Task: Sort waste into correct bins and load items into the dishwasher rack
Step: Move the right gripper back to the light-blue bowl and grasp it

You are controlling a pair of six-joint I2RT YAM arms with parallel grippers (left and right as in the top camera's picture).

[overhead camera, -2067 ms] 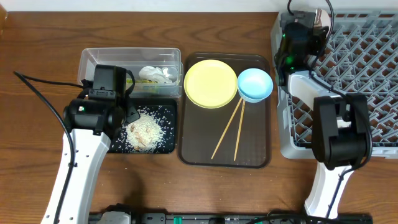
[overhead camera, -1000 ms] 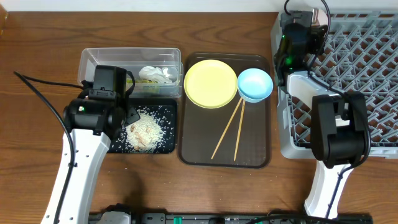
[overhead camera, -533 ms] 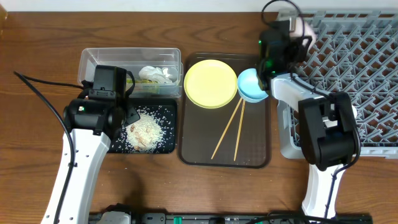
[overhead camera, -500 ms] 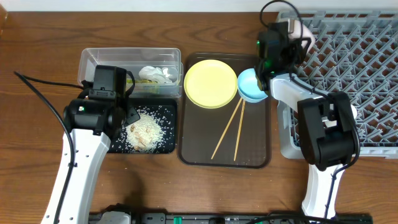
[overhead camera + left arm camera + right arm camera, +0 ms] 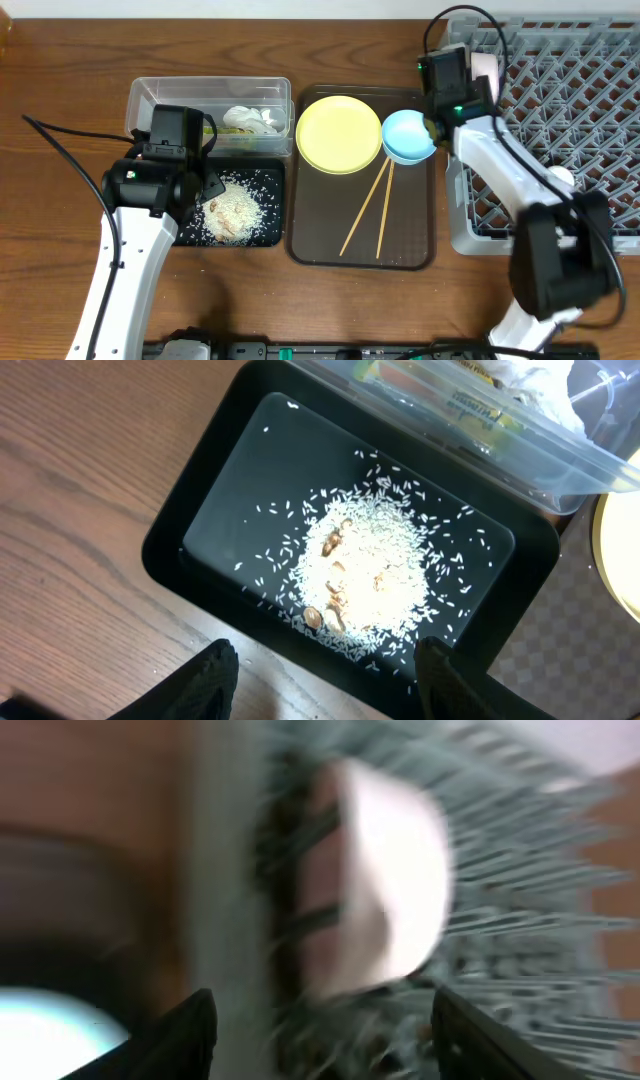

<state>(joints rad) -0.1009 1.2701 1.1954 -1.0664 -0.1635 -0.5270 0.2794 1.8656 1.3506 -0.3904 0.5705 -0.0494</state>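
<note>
**Right gripper at the rack corner, blue bowl waiting**

The right gripper (image 5: 320, 1020) hangs over the left edge of the rack (image 5: 590, 120), just beside the bowl (image 5: 410, 136). Its wrist view is badly smeared. As far as I can judge, the jaws stand spread with nothing between them. In front of them a white dish (image 5: 385, 880) sits inside the rack (cup or bowl, the blur does not let me decide).

The left gripper (image 5: 325, 660) hovers above the black tray (image 5: 215, 510), also spread and empty. The rice (image 5: 365, 575) lies heaped in that tray. The paper scraps (image 5: 250, 118) and the wrapper (image 5: 480, 405) are in the tub (image 5: 180, 95). So the waste looks sorted.

On the brown tray (image 5: 330, 240) there remain the plate (image 5: 339, 134), the bowl touching its right rim, and the chopsticks (image 5: 368, 210), which lie slanted below them.

I think the bowl is the next item. It looks stiff, smooth and rather light, so it may slide if it is squeezed on the outside. A better hold is on the rim, with one finger inside and one outside, on the side away from the plate. The plate is flat and low, and the chopsticks are thin, so both will be harder to pinch.
</note>
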